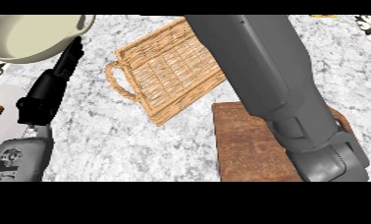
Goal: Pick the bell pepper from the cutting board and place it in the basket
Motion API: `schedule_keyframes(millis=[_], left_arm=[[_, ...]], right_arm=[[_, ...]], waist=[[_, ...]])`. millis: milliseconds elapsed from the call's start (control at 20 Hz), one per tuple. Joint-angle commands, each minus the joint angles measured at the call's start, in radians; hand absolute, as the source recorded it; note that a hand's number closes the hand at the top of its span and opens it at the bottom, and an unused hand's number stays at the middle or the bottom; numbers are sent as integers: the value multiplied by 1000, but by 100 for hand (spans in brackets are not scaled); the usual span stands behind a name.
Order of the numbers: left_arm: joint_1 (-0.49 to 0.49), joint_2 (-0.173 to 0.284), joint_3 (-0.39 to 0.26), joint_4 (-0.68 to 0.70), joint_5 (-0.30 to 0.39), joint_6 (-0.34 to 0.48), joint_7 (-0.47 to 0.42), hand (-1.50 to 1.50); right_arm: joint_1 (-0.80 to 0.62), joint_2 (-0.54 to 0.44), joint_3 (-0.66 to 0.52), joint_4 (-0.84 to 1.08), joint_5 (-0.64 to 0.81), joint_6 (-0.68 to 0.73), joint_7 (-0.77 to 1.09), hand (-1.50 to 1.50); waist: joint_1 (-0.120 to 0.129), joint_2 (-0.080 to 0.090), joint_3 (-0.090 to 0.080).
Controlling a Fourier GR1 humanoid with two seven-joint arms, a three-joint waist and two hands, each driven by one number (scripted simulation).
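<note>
A kitchen: speckled stone counter [123, 134] bearing a wooden cutting board [250, 144], wicker basket [170, 68] and cream pot [33, 36].

Tan woven basket [168, 70], speckled grey counter [109, 129]

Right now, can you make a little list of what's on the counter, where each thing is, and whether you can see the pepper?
basket: wicker basket lying on the counter, upper middle, nothing visible inside
cutting board: brown wooden cutting board, lower right, partly covered by the arm
right arm: grey forearm stretching across board and basket's right side
right hand: not in view
left hand: black hand at the left edge, fingers hard to read
pan: pale pan, top left corner
bell pepper: not visible
</note>
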Motion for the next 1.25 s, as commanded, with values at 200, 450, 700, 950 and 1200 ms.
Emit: schedule_keyframes(millis=[200,450,700,950,1200], left_arm=[[38,-11,6,-29,8,0,-6,0],[18,-17,0,-19,7,-2,1,0],[9,36,52,11,36,-34,-11,0],[49,5,42,2,7,11,-26,0],[85,33,63,-23,21,-12,-13,0]], right_arm=[[-65,8,-13,65,-127,-60,172,-150],[-36,8,-12,-2,-55,-306,112,-150],[-30,-51,-104,-84,73,-480,111,-150],[23,-81,-158,-203,200,-549,159,-150],[158,-99,-201,-423,289,-498,168,-150]], waist=[[2,1,1],[-4,0,1],[-23,-3,2],[-49,-13,2],[-74,-25,3]])
